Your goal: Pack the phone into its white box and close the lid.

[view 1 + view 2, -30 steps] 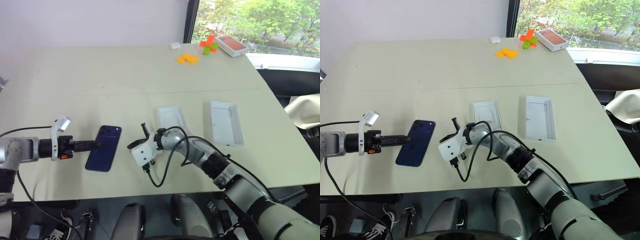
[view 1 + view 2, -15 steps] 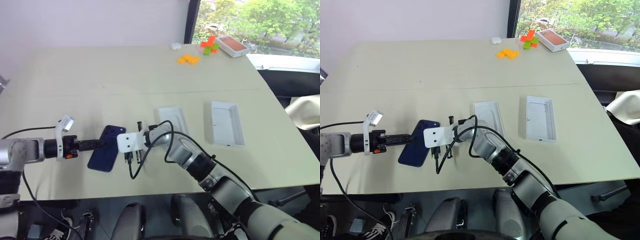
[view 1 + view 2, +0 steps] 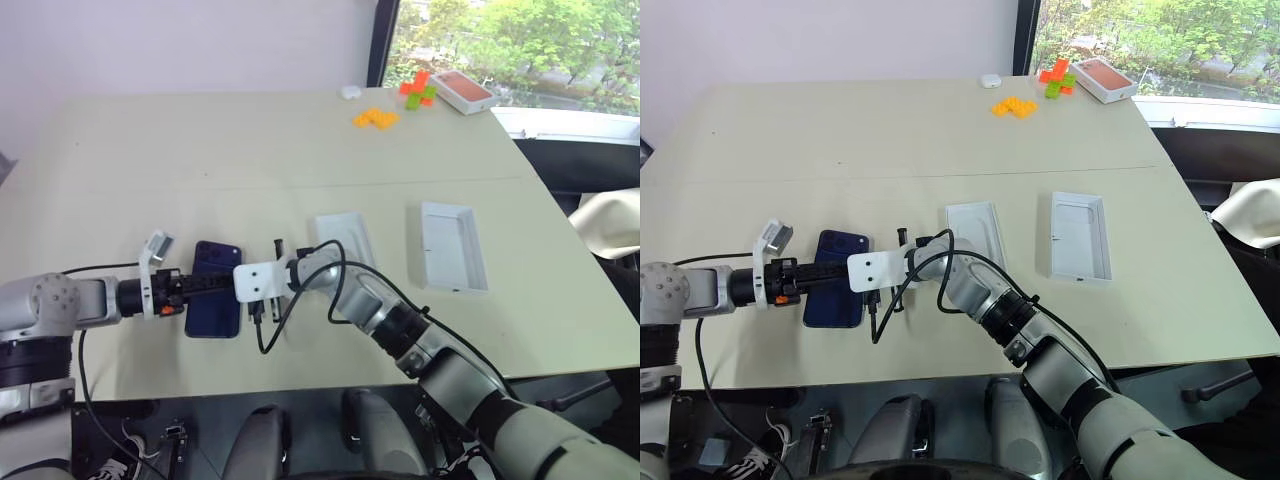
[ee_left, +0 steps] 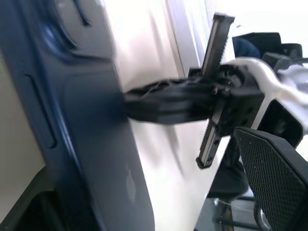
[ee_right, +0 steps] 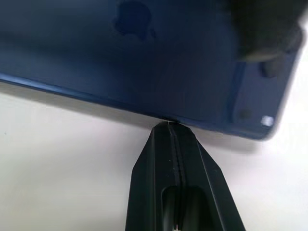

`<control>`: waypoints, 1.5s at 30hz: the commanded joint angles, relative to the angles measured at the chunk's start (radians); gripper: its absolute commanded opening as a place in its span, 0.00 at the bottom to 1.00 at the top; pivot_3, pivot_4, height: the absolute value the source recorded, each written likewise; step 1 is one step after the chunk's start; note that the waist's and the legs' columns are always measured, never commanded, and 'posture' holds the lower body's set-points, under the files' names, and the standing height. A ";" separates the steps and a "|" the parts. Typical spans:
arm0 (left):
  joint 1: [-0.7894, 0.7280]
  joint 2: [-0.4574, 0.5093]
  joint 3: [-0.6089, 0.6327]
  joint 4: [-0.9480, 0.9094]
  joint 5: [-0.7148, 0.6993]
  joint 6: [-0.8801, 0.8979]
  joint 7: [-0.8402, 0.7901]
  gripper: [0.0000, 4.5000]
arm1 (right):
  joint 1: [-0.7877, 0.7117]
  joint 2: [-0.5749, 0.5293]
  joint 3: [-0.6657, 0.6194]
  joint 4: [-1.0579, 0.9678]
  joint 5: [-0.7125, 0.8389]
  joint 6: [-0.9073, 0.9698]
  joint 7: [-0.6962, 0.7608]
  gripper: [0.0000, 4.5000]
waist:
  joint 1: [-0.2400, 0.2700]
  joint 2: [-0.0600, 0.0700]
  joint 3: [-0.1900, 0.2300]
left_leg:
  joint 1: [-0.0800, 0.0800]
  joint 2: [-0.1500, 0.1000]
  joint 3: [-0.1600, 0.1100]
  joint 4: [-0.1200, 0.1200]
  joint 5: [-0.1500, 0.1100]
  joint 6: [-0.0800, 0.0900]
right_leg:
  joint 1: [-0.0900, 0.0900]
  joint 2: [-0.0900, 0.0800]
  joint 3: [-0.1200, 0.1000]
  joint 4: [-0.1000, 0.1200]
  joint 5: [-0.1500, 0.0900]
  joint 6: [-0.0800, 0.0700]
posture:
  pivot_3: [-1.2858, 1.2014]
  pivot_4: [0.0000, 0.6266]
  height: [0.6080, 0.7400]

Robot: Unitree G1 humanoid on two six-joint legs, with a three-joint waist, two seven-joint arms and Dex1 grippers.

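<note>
The phone, dark navy and back up with its camera bump away from me, lies near the table's front left. My left gripper is open and reaches across the phone's back from the left; one finger pad stands clear of it. My right gripper is shut, its tips pressed against the phone's right long edge. The white box, a tray with a rimmed recess, lies open to the right. The lid, I believe, is the second white tray, inside up, partly behind my right arm.
At the table's far right corner sit an orange-topped white box, orange and green blocks and a small white object. A black cable loops from my right wrist. Pale cloth lies past the table's right edge.
The phone has turned from slanted to nearly straight and slid right. My left gripper followed it rightward. My right gripper swung left until its tips met the phone's edge.
</note>
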State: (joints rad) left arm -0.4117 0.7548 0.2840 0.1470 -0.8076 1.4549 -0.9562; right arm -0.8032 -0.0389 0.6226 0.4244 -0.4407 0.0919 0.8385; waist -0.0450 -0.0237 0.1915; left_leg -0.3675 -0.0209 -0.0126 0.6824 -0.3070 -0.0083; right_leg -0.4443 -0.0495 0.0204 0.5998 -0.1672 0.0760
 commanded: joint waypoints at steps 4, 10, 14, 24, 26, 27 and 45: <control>0.043 0.029 -0.008 -0.028 -0.006 -0.054 -0.014 0.87 | -0.008 -0.023 0.004 0.019 -0.011 -0.002 -0.008 0.00 | 0.001 0.000 0.000 | 0.000 0.000 0.000 0.000 0.000 0.000 | 0.000 0.000 0.000 0.000 0.000 0.000 | 0.52 0.24 1.00; 0.045 0.033 -0.022 0.012 -0.002 -0.106 -0.038 0.24 | -0.007 -0.036 0.008 0.017 -0.018 -0.019 -0.015 0.00 | 0.002 0.000 0.000 | -0.001 0.000 -0.002 0.000 0.000 -0.001 | 0.000 -0.001 -0.001 -0.001 0.000 -0.001 | 0.52 0.24 1.00; 0.045 0.026 -0.021 0.049 -0.010 -0.116 -0.048 0.01 | 0.002 -0.047 0.006 -0.004 -0.017 -0.018 -0.012 0.00 | 0.001 0.000 0.000 | -0.001 0.000 -0.002 0.000 0.000 -0.001 | 0.000 -0.001 -0.002 -0.001 0.000 -0.001 | 0.52 0.24 1.00; 0.055 0.036 0.041 0.114 -0.057 -0.146 -0.091 0.01 | 0.053 -0.103 -0.172 -0.226 0.212 0.130 0.109 0.00 | 0.002 0.000 0.001 | -0.005 -0.001 -0.004 0.000 0.001 -0.001 | -0.002 -0.001 -0.004 -0.001 0.000 -0.001 | 0.52 0.24 1.00; 0.066 0.017 0.073 0.098 -0.051 -0.219 -0.085 0.00 | 0.046 -0.096 -0.266 -0.330 0.344 0.252 0.155 0.12 | 0.002 0.000 0.001 | -0.006 0.000 -0.005 0.000 0.001 -0.001 | -0.002 -0.001 -0.004 -0.002 0.000 -0.001 | 0.52 0.24 1.00; 0.072 0.009 0.082 0.087 -0.047 -0.251 -0.083 0.00 | 0.040 -0.091 -0.297 -0.372 0.392 0.303 0.167 0.19 | 0.002 0.000 0.001 | -0.006 0.000 -0.005 0.000 0.001 -0.001 | -0.003 -0.001 -0.004 -0.002 0.000 -0.001 | 0.52 0.24 1.00; -0.035 -0.170 0.192 -0.078 -0.296 -0.079 0.161 0.00 | 0.183 -0.709 -0.255 -0.708 0.564 0.526 0.478 0.98 | 0.018 0.000 0.002 | -0.007 -0.003 -0.005 0.000 -0.002 0.004 | -0.002 -0.005 -0.007 -0.005 -0.001 0.001 | 0.52 0.24 1.00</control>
State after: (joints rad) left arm -0.4299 0.5760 0.4220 0.0809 -1.0438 1.3532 -0.7993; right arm -0.6342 -0.7230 0.3409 -0.2563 0.1489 0.6104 1.3091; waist -0.0266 -0.0238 0.1938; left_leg -0.3742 -0.0235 -0.0172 0.6825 -0.3088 -0.0048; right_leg -0.4460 -0.0535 0.0132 0.5951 -0.1681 0.0773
